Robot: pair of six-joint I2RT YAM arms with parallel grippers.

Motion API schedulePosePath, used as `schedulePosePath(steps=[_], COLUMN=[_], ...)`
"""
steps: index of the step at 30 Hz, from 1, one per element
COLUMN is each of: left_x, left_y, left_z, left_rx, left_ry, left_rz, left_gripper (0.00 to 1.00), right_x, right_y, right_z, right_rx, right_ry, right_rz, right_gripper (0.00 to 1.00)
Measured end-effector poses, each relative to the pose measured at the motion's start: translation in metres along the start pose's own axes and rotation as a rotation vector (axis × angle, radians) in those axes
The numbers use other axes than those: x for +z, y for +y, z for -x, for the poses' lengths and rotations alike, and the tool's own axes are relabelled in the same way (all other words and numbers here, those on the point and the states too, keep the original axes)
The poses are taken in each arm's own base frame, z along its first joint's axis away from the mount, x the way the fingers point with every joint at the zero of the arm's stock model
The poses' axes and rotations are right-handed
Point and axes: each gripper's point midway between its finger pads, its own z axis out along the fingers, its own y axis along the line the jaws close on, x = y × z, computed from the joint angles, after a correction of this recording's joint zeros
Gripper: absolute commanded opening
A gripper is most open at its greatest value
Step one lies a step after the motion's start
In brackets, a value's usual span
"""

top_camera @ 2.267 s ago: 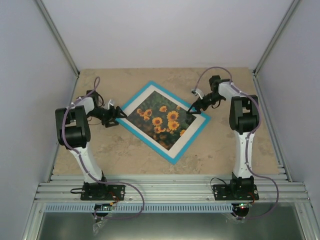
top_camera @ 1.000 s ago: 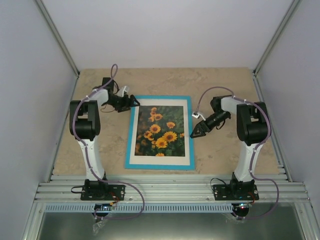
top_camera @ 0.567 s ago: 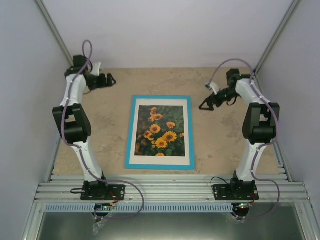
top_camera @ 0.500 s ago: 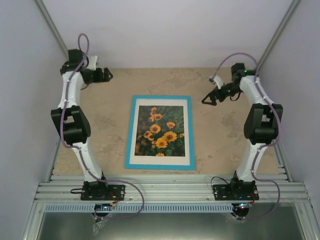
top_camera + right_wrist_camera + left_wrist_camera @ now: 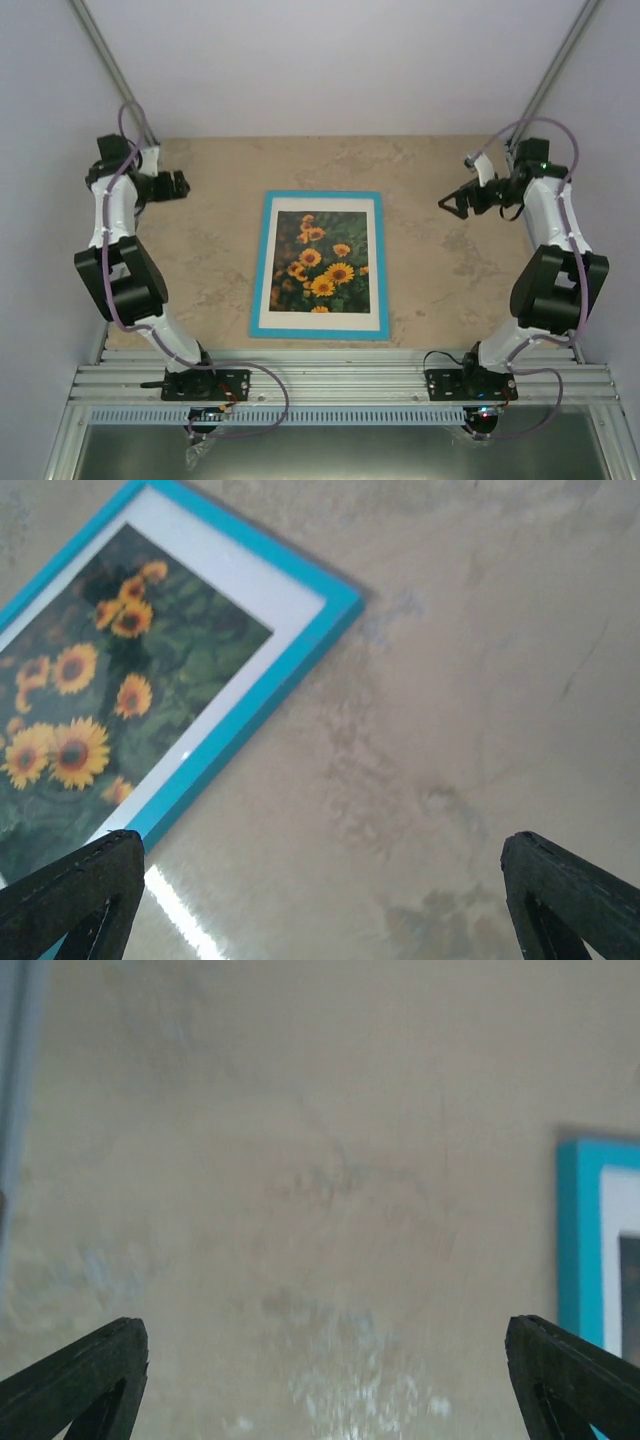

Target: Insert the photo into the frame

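While within frame point(image 5: 320, 195), photo point(image 5: 318, 262) face-up.

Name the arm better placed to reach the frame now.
Right, narrowly. The left gripper and right gripper both hang open beside the frame, the photo already in it. The right one's wrist view takes in a whole frame corner; the left's catches one only at its right edge.
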Motion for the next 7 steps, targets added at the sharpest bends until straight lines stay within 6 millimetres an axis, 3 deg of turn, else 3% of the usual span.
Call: schedulePosePath(steps=[3,7], left_x=[0.015,0.018], left_y=[0.000,-0.003], left_z=[-0.044,-0.078], left_rx=[-0.001,0.002], left_ry=[0.077,0.114], left_rz=[0.012,0.023], left_gripper=[0.99,0.99], right_x=[0.009,0.021], right_y=[0.008,0.019], right_z=[-0.035,-0.067], right_rx=[0.070,0.152], right_ry=[0.025,0.061], right_rz=[0.011,0.040], right_gripper=[0.98,0.98])
